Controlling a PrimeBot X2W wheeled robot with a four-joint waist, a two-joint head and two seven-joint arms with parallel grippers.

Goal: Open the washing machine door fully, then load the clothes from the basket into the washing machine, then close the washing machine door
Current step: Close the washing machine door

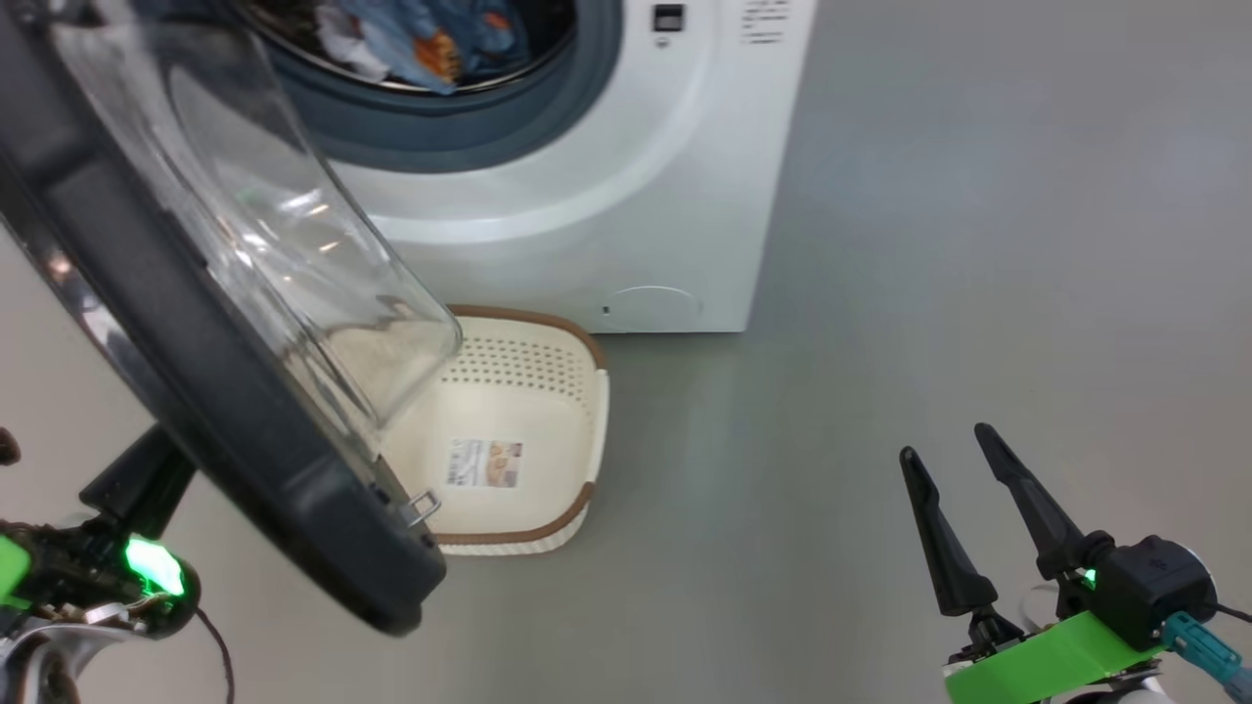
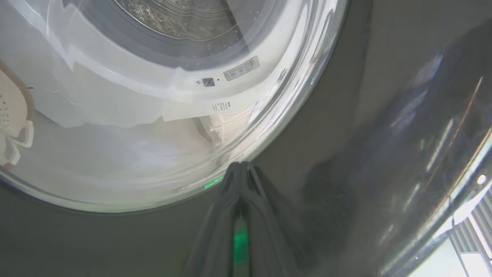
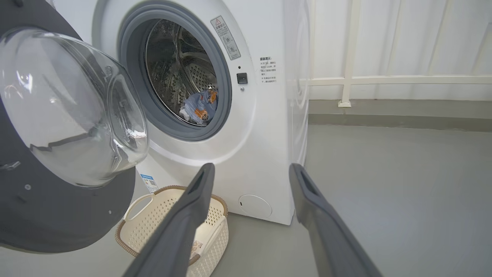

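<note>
Head view: washing machine door (image 1: 245, 460) looms open; basket (image 1: 533, 391) empty on the floor (image 1: 929, 244) at the washing machine's (image 1: 587, 225) foot, clothes (image 1: 430, 44) inside, right gripper (image 1: 947, 442) wide apart, empty. Left wrist: left gripper (image 2: 241, 169) pinched shut on nothing, at the door's rim. Right wrist: nothing between the fingers to close on.

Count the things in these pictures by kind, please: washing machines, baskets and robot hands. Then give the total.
Washing machine: 1
Basket: 1
Robot hands: 2 (left hand, right hand)
Total: 4
</note>
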